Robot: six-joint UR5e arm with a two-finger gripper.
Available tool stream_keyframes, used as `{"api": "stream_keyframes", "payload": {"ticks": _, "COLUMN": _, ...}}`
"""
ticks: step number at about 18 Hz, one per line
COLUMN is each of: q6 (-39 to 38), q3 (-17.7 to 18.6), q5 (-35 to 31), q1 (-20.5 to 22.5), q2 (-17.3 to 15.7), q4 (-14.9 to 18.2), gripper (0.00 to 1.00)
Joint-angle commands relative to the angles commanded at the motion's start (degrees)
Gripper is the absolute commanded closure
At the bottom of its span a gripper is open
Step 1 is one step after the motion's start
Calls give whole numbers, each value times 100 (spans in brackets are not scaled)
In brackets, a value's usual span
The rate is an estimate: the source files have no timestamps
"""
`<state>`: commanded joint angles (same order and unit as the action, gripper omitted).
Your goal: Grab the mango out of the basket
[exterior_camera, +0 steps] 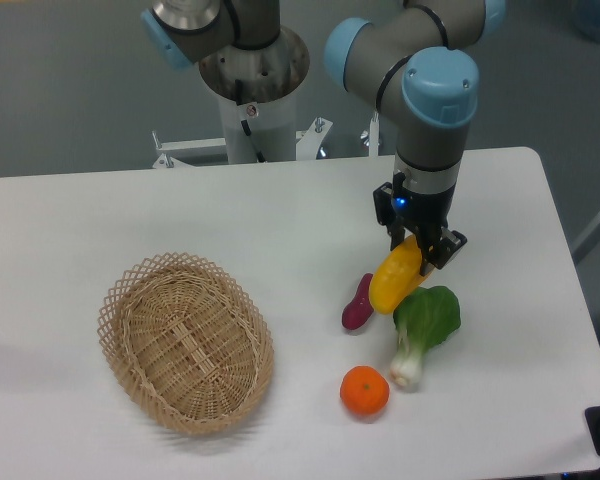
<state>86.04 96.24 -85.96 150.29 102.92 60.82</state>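
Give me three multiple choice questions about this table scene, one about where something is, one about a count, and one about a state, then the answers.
1. Where is the mango?
A. in the basket
B. in the gripper, right of the basket
C. beside the orange

2. How many things lie in the basket?
A. none
B. one
C. three

3. What are the gripper fingers doing?
A. hanging open
B. closed on the mango
C. closed on the leafy green

Answers: 1 B, the mango hangs at the fingers by the purple piece. 2 A, only bare wicker shows. 3 B, the leafy green and orange lie on the table.
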Motion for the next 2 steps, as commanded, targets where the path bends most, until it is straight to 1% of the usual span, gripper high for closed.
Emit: {"api": "stream_keyframes", "payload": {"ticks": 2, "q6": 0, "q3": 0, "q5": 0, "q1": 9, "q2": -26, "q4": 0, "gripper": 40}}
